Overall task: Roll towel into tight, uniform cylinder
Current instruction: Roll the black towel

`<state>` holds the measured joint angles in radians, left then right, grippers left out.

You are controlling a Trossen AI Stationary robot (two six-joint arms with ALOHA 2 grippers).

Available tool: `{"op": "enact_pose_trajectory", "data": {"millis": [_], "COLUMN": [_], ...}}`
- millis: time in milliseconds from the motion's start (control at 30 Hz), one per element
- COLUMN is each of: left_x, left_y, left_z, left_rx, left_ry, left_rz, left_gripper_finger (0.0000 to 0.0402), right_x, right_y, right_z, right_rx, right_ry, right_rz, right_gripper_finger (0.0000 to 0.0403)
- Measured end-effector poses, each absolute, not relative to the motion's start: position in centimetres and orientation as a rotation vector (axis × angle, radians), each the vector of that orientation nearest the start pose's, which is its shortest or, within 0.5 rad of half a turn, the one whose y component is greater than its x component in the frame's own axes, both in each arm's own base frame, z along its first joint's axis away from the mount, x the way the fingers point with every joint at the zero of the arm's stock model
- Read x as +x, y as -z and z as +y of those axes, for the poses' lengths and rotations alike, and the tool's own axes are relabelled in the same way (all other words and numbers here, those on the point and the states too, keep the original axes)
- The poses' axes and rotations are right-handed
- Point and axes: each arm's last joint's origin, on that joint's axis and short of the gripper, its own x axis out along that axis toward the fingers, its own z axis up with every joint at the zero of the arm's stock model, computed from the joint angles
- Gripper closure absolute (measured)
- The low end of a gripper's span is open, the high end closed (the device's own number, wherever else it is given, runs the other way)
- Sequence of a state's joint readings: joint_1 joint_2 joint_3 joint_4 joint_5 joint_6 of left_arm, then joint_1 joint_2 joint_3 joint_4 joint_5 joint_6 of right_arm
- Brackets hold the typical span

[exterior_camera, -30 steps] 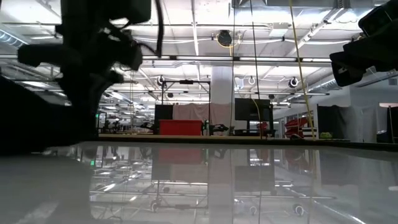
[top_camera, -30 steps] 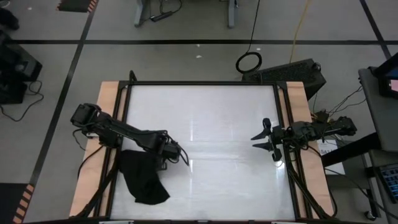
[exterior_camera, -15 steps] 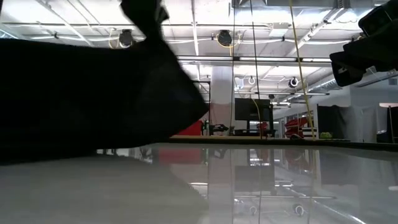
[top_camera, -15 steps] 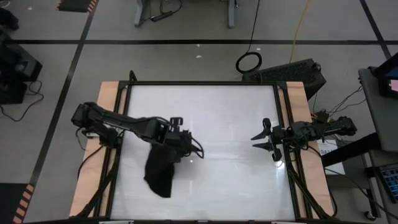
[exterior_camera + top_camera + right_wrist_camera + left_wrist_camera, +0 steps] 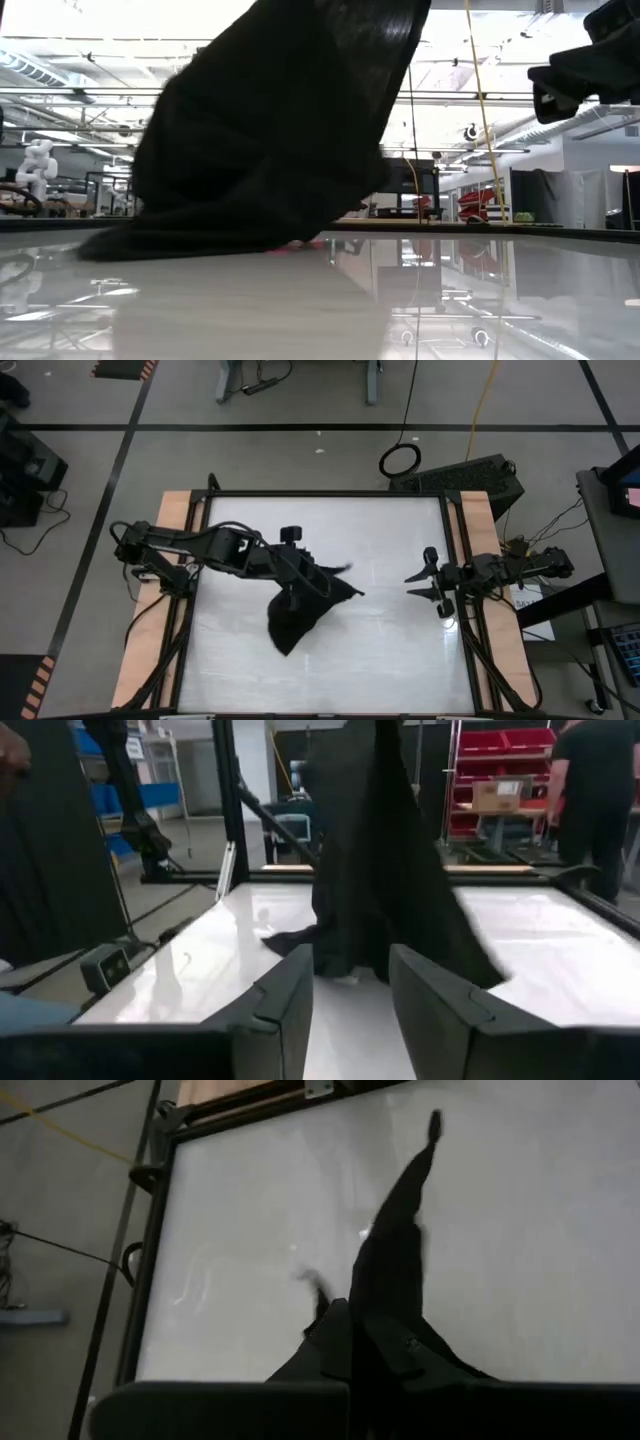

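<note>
The black towel [image 5: 300, 610] hangs bunched from my left gripper [image 5: 300, 578] over the middle of the white table [image 5: 380, 650]. In the low view the towel [image 5: 280, 120] fills the upper left. In the right wrist view it [image 5: 375, 850] hangs as a tall dark drape. My left gripper [image 5: 365, 1342] is shut on it. My right gripper [image 5: 428, 586] hovers open and empty near the table's right edge, its fingers pointing toward the towel [image 5: 350, 990]. No white tag shows. My left gripper pinches a bunched upper part of the towel [image 5: 375, 1315] between its two fingers, several layers gathered together. The fingers come from above, slanting down. The towel hangs slack below them, and its lower end [image 5: 190, 243] lies on the table.
Wooden side rails [image 5: 176, 530] and a black frame [image 5: 325, 493] border the table. Bare white tabletop lies between the towel and my right gripper. A person [image 5: 590, 790] stands in the room beyond the table.
My left gripper has gone from the table's near left part toward the right and far edges, to the table's middle. It has carried the towel along: the towel has been lifted off its heap at the left edge and hangs from the gripper, its lower end trailing on the table.
</note>
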<state>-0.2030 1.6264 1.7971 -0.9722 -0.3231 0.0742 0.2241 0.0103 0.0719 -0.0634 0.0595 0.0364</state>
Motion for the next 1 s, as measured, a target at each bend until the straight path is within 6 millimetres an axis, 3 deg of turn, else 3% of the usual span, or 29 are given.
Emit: {"op": "enact_pose_trajectory", "data": {"millis": [267,700,833,1000], "left_x": [33.2,36.5,37.3,38.3], "left_y": [-39.4,-35.3,-34.4,-34.0], "left_z": [-5.7,-6.2,-6.2,-5.4], "left_rx": [0.257,0.265,0.276,0.277], "left_ry": [-0.091,-0.036,-0.042,-0.067], "left_rz": [0.801,0.923,0.935,0.910], "left_gripper_finger": [0.0400,0.0400,0.0400,0.0400], "right_x": [9.2,9.1,9.2,10.0], "right_y": [-18.0,-19.3,-19.2,-19.0], "right_z": [1.9,1.9,1.8,1.9], "right_rx": [-0.002,0.034,0.125,0.109], "right_ry": [-0.168,-0.168,-0.119,-0.088], "right_rz": [0.009,-0.116,-0.108,-0.069], "right_gripper_finger": [0.0277,0.0277,0.0277,0.0267]}}
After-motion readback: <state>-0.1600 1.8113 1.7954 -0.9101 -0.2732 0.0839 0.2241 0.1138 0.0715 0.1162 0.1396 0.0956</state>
